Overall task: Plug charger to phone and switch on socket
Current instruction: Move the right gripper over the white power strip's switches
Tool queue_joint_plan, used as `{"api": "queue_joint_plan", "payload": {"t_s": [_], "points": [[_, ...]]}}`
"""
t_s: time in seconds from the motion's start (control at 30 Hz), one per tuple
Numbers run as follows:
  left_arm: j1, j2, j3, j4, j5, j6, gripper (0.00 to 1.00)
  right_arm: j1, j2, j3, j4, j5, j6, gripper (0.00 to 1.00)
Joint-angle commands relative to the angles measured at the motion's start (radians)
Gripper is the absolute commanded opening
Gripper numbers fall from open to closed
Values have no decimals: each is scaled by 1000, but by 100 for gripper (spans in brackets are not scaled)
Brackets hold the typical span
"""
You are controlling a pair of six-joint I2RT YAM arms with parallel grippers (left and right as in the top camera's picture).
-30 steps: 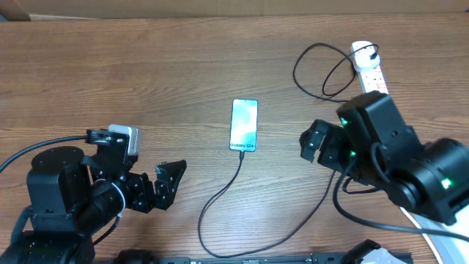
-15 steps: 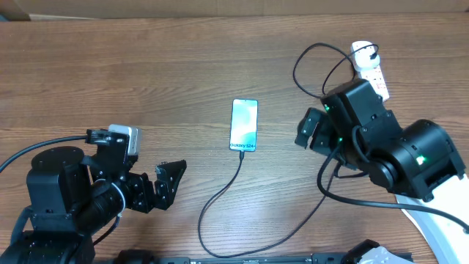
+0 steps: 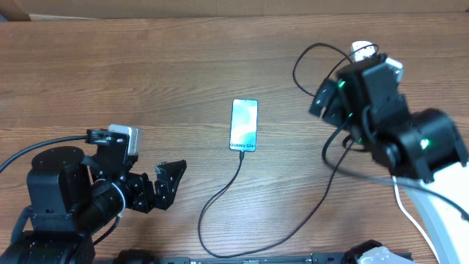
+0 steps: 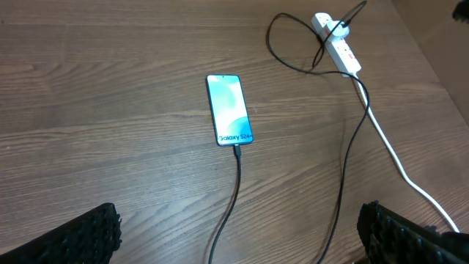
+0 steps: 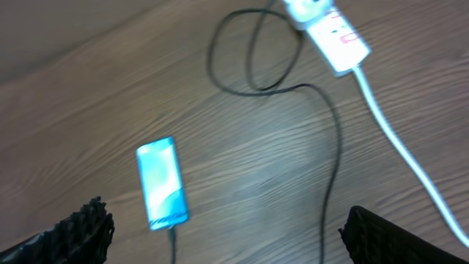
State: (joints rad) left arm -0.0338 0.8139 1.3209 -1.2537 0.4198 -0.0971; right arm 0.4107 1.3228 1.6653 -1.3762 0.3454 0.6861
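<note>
The phone (image 3: 244, 125) lies flat mid-table, teal screen lit, also in the left wrist view (image 4: 229, 109) and the right wrist view (image 5: 162, 183). The black charger cable (image 3: 223, 194) is plugged into its near end and loops right to the white socket (image 4: 338, 46), whose top shows in the overhead view (image 3: 360, 50) and right wrist view (image 5: 333, 33). My right gripper (image 5: 227, 235) is open and empty, raised near the socket; its arm hides most of the strip from overhead. My left gripper (image 4: 238, 235) is open and empty at the front left.
The socket's thick white cord (image 4: 396, 158) runs from the strip toward the front right edge. A cable loop (image 3: 322, 70) lies left of the socket. The white shape at the front right corner is part of my right arm.
My right arm has moved away from the table middle toward the far right, up to the socket. The left arm, phone and cable have not moved.
</note>
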Motion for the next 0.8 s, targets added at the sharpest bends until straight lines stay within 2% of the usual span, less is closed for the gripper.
{"api": "queue_joint_plan", "payload": {"t_s": [0.0,0.07,0.1,0.23,0.33,0.5,0.6,0.77], "points": [[-6,-2,5,0,18,15,99,-162,60,56,6,-129,-151,100],[-6,-2,6,0,18,15,100,-280,123,113,-17,-286,-251,100],[-6,-2,6,0,18,15,100,-396,206,193,-55,-420,-326,100],[-6,-2,5,0,18,15,100,-549,362,330,-111,-552,-404,100],[-6,-2,5,0,18,15,100,-610,452,373,-105,-559,-406,100],[-6,-2,5,0,18,15,100,-665,492,370,-78,-573,-402,100],[-6,-2,6,0,18,15,99,-684,492,370,34,-536,-403,100],[-6,-2,6,0,18,15,100,-687,497,347,251,-368,-403,100]]}}
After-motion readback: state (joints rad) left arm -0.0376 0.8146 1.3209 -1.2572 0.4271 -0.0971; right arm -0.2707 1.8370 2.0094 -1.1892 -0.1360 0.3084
